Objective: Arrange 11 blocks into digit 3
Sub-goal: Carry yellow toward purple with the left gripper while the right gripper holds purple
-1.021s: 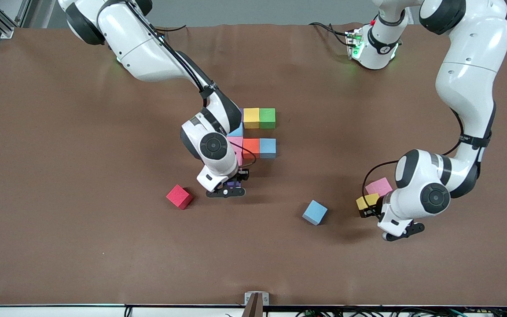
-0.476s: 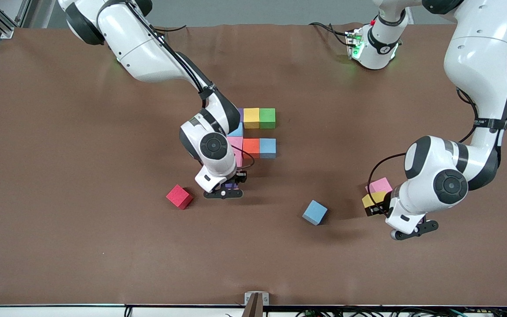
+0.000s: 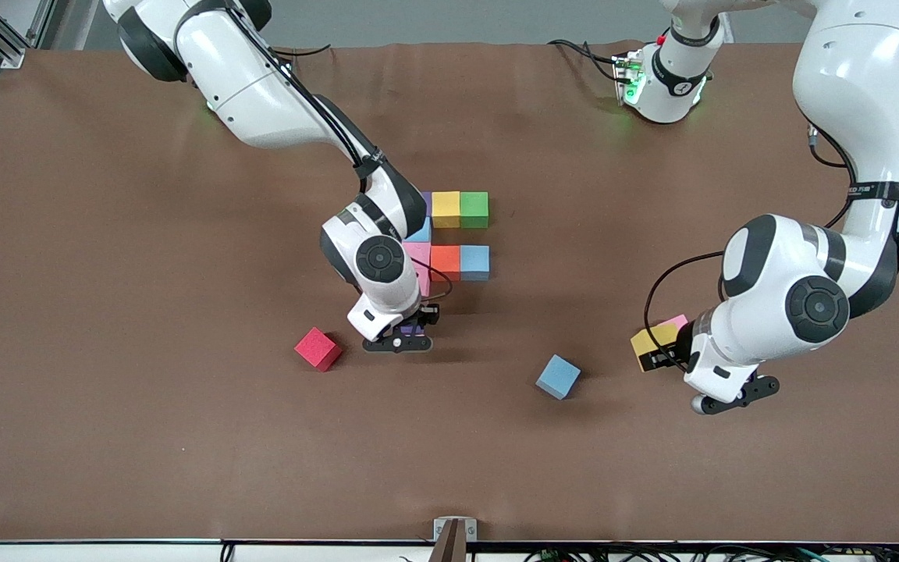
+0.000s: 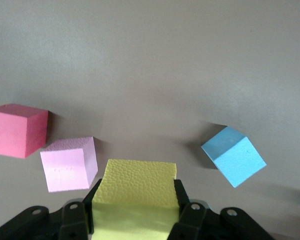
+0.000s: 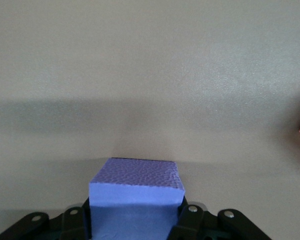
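Left gripper (image 4: 134, 220) clamped on a yellow foam cube (image 4: 135, 192)

From the yellow cube: pink cube (image 4: 69, 163) at nine o'clock, red cube (image 4: 16, 129) farther out at ten, tilted light blue cube (image 4: 233, 155) at two.

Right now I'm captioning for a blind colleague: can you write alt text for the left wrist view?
The left gripper grips a yellow block above the brown table. On the table lie a pink block, a red cube and a tilted light blue block.

We see one red cube (image 3: 318, 348) on the brown bench (image 3: 106, 257), toward the right arm's end. The left wrist view shows another red cube (image 4: 16, 130).
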Action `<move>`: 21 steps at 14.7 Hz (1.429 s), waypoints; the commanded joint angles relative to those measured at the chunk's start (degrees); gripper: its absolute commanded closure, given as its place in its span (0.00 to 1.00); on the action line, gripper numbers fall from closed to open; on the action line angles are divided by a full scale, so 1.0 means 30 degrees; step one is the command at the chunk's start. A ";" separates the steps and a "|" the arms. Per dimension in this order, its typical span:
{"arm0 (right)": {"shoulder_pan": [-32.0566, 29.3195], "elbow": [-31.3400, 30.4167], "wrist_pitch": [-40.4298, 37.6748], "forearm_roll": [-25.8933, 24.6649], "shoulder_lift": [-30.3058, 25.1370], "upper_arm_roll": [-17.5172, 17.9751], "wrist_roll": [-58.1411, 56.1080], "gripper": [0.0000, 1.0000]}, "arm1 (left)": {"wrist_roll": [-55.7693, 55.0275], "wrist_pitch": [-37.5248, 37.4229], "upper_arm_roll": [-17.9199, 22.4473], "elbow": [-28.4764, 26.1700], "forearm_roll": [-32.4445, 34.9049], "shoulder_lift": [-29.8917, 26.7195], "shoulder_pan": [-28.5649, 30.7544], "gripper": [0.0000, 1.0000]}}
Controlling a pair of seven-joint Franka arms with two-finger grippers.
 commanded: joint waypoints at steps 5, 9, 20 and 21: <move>0.0234 -0.0689 0.0061 -0.0489 -0.0268 -0.0119 0.0608 1.00 | -0.3438 -0.0627 -0.1529 -0.0208 -0.0280 -0.0633 -0.0032 0.66; 0.0322 -0.0720 0.0031 -0.0460 -0.0298 -0.0119 0.0638 1.00 | -0.5637 -0.0627 -0.2145 -0.0238 -0.0280 -0.0603 -0.0149 0.67; 0.0439 -0.0779 -0.0496 -0.0401 -0.0561 -0.0031 0.0638 1.00 | -0.9156 -0.0656 -0.2702 -0.0267 -0.0221 -0.0574 -0.0852 0.67; 0.0439 -0.0779 -0.0496 -0.0401 -0.0562 -0.0002 0.0638 1.00 | -0.9332 -0.0627 -0.2702 -0.0267 -0.0250 -0.0516 -0.0968 0.67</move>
